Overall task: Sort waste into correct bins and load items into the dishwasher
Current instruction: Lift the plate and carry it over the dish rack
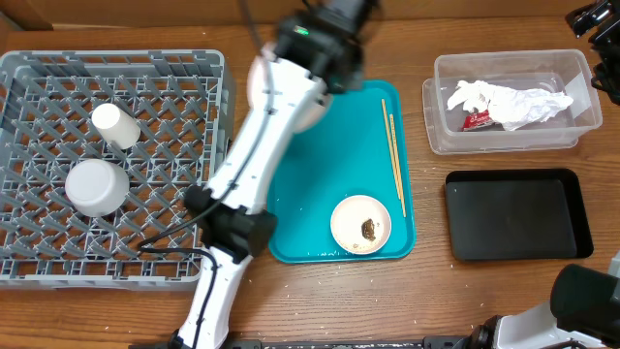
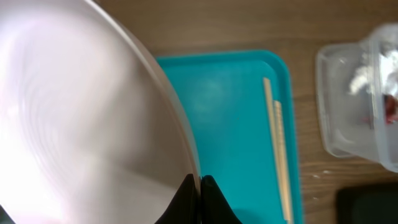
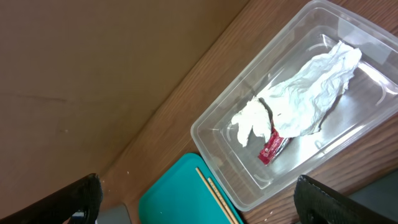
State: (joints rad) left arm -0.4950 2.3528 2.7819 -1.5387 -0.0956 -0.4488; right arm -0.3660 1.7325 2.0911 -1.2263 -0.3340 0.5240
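Observation:
My left gripper (image 2: 200, 182) is shut on the rim of the whitish-pink plate (image 2: 81, 118) and holds it above the teal tray's far left corner, next to the grey dish rack (image 1: 184, 73). In the overhead view the plate (image 1: 312, 114) is partly hidden by the arm and gripper (image 1: 315, 73). The rack holds a white cup (image 1: 114, 124) and an upturned bowl (image 1: 97, 186). Chopsticks (image 1: 392, 155) and a small bowl with a brown lump (image 1: 360, 225) lie on the teal tray. The clear tub (image 1: 446, 136) holds crumpled paper (image 1: 509, 102) and the red wrapper (image 1: 475, 120). My right gripper (image 3: 205, 205) is open and empty, over the tub's far side.
The teal tray (image 1: 320, 184) lies in the middle. The black tray (image 1: 516, 213) sits in front of the clear tub, with nothing in it. The left arm reaches from the front edge across the rack's right side. The right arm (image 1: 593, 19) is at the far right corner.

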